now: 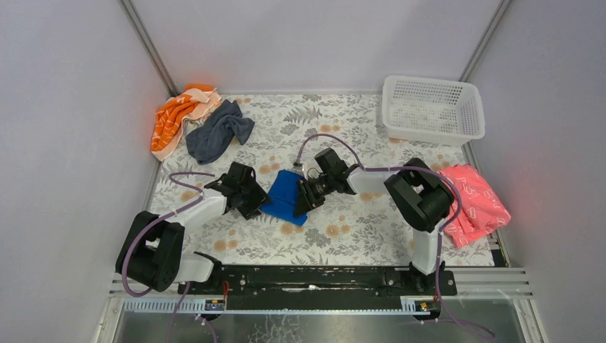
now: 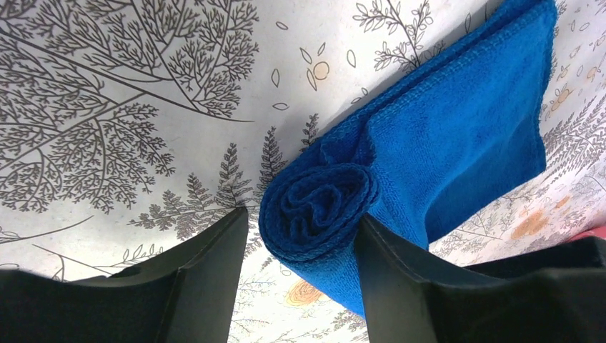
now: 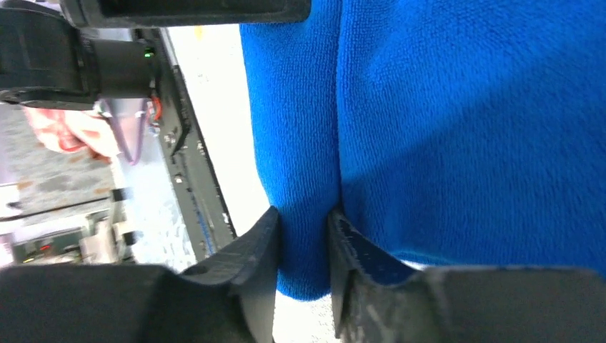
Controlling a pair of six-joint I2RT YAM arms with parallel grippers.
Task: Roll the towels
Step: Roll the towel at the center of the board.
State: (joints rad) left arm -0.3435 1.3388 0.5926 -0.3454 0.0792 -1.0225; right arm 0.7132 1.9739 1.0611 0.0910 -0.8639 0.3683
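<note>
The blue towel (image 1: 284, 194) lies mid-table, partly rolled. In the left wrist view its rolled end (image 2: 318, 207) sits between my left gripper's fingers and the flat rest (image 2: 464, 136) stretches away. My left gripper (image 1: 251, 200) (image 2: 301, 214) is open around the roll: the right finger (image 2: 400, 271) touches it and the left finger (image 2: 207, 264) stands just clear. My right gripper (image 1: 303, 197) (image 3: 304, 214) is shut on a fold at the opposite edge of the blue towel (image 3: 464, 128). The dark grey towel (image 1: 218, 132) lies crumpled at the back left, far from both grippers.
An orange striped cloth (image 1: 175, 118) lies in the back left corner beside the grey towel. A white plastic basket (image 1: 432, 107) stands at the back right. A pink cloth (image 1: 473, 201) lies at the right edge next to the right arm.
</note>
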